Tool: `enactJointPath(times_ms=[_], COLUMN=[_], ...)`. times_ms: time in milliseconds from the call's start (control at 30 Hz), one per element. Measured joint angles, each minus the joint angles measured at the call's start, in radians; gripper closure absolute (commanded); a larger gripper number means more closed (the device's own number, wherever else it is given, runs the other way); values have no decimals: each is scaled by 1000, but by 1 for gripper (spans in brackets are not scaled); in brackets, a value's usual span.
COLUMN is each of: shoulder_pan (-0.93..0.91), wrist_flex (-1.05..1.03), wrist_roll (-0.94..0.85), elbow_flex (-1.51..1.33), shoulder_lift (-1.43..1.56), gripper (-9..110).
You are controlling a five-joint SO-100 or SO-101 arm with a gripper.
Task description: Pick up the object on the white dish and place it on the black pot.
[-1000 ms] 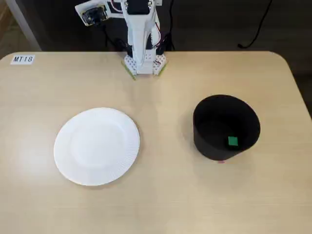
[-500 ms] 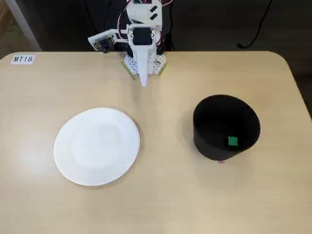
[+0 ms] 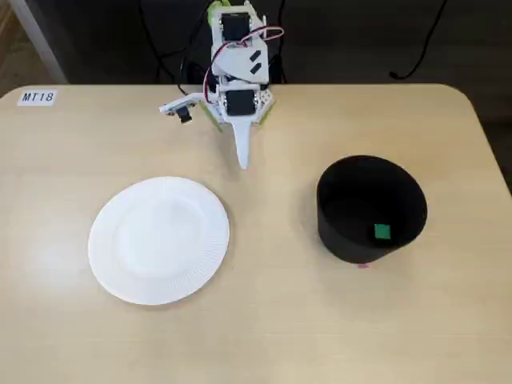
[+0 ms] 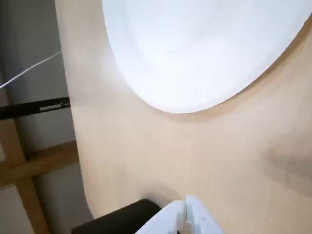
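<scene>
Apparently the placing is already done: I see the dish (image 3: pixel 158 240) bare in the fixed view, and a small green block (image 3: pixel 382 232) lies inside the pot (image 3: pixel 370 210), on its floor toward the near wall. My end effector (image 3: pixel 244 160) sits folded back at the far edge of the bench (image 3: pixel 264 320), pointing toward me, well apart from both. From it, the dish lies ahead and to the view's left, the pot ahead and to the right. The fingers look pressed together and hold nothing; the wrist view shows the white tips (image 4: pixel 185 214) meeting with no real gap, the dish rim (image 4: pixel 185 105) ahead of them. I judge the task at its end, arm parked. Nothing more seems called for beyond holding this rest pose; were another block put on the dish, I'd open, then reach forward-left.
</scene>
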State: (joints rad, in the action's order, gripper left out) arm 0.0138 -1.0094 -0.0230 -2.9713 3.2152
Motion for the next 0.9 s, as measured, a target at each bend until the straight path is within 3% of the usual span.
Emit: enactJointPath(times_ms=[900], shoulder_pan=[23], wrist_flex=[64], wrist_roll=[-28], elbow_flex=[-120], shoulder_lift=[0], gripper=[102])
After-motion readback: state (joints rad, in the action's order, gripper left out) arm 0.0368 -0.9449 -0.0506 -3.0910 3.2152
